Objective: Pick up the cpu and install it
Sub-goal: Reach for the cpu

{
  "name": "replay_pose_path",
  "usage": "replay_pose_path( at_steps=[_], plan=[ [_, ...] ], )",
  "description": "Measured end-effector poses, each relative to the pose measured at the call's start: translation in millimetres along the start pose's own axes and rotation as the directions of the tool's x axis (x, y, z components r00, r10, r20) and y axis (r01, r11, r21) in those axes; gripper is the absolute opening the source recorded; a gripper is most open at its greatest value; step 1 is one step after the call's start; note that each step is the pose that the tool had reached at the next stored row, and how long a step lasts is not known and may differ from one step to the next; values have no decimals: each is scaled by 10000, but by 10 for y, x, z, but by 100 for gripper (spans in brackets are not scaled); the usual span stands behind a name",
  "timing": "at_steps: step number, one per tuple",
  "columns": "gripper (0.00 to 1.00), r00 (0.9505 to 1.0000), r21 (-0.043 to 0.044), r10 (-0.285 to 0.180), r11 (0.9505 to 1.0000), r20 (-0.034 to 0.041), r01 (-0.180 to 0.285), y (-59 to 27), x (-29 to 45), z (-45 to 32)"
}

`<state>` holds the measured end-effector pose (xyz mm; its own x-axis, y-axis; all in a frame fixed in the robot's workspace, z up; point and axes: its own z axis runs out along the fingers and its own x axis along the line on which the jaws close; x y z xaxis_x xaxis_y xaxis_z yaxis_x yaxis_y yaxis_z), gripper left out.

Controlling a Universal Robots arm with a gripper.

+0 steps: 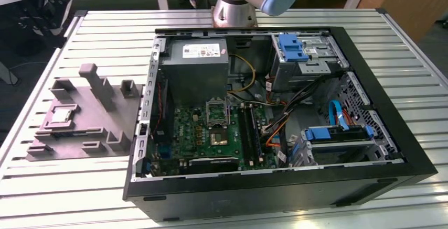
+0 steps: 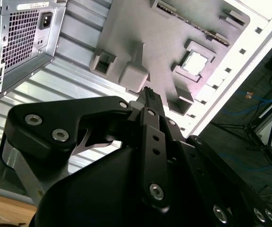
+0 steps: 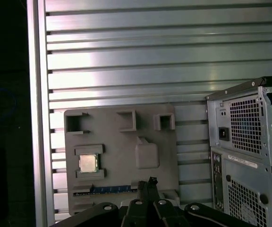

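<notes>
An open black computer case (image 1: 280, 195) lies on its side on a ribbed metal counter (image 1: 70, 187), its inside facing up. Inside the case, a green motherboard (image 1: 203, 134) lies toward the exterior view's left, with a grey power supply box (image 1: 196, 66) beyond it. Blue drive brackets (image 1: 292, 47) and bundled cables (image 1: 294, 100) fill the exterior view's right half. Just outside the case, on the exterior view's left, a grey moulded tray (image 1: 94, 129) with raised blocks rests flat on the counter, and the first wrist view shows it beside the case's perforated rear panel (image 3: 244, 118).
</notes>
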<state>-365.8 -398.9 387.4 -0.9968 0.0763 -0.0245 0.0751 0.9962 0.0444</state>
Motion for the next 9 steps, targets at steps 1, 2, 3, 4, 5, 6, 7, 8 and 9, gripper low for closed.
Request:
replay_pose_path(
  at_steps=[1,2,3,4,5,6,7,8,9],
  plan=[
    [11,10000,0,0,10000,0,0,0,6,0],
    [11,10000,1,0,10000,-1,0,-2,25,-1],
    [11,10000,1,0,10000,0,0,-3,42,-1],
    [11,10000,0,0,10000,0,0,-5,55,-1],
    [11,10000,1,0,10000,-1,0,-5,68,-2],
    [11,10000,1,0,10000,0,0,-6,80,-2],
    [11,10000,0,0,10000,0,0,-7,91,-2],
    [11,10000,0,0,10000,0,0,-8,103,-2],
    [11,10000,0,0,10000,0,0,-9,116,-3]
  ],
)
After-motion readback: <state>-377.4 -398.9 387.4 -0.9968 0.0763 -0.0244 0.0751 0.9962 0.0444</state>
